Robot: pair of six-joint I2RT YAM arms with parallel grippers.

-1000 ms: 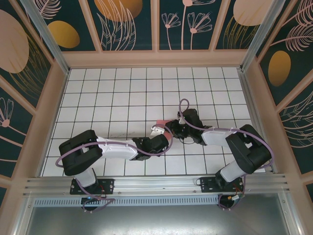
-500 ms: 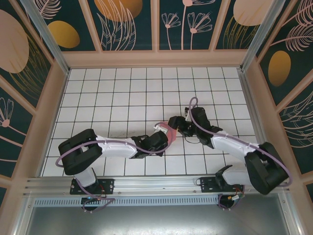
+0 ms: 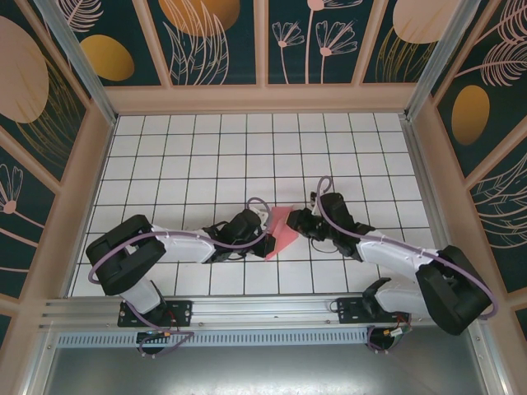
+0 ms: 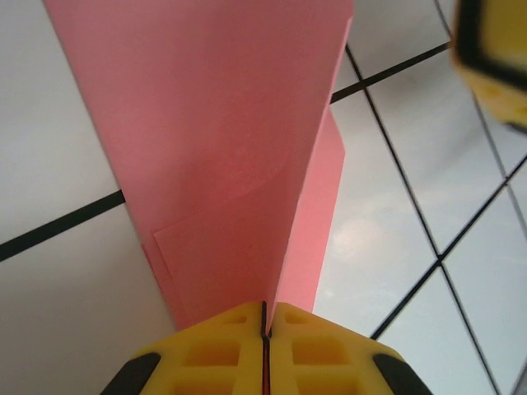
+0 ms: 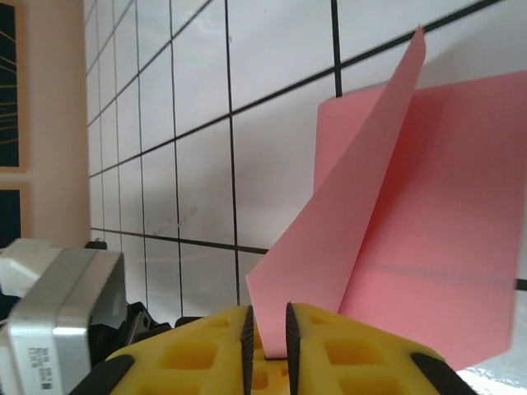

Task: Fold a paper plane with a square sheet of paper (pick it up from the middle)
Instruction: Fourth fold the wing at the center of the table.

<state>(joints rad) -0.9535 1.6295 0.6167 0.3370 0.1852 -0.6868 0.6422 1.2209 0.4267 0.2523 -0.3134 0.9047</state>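
Note:
The pink-red sheet of paper (image 3: 282, 227) is partly folded and sits near the table's middle, between my two grippers. My left gripper (image 3: 265, 234) meets it from the left. In the left wrist view the left gripper (image 4: 265, 309) is shut on a raised crease of the paper (image 4: 222, 156), with flaps spreading away on both sides. My right gripper (image 3: 300, 222) comes in from the right. In the right wrist view the right gripper (image 5: 268, 319) has its jaws a narrow gap apart, and a standing triangular flap of the paper (image 5: 354, 222) reaches down between them.
White grid tiles (image 3: 206, 156) cover the table, with dark, plant-patterned walls in pale wooden frames (image 3: 263, 99) on three sides. A yellow finger of the right gripper (image 4: 494, 58) shows at the top right of the left wrist view, close to the paper.
My left arm has swung its elbow slightly outward and its gripper has turned. More of the paper now shows between the grippers. The right gripper has shifted slightly.

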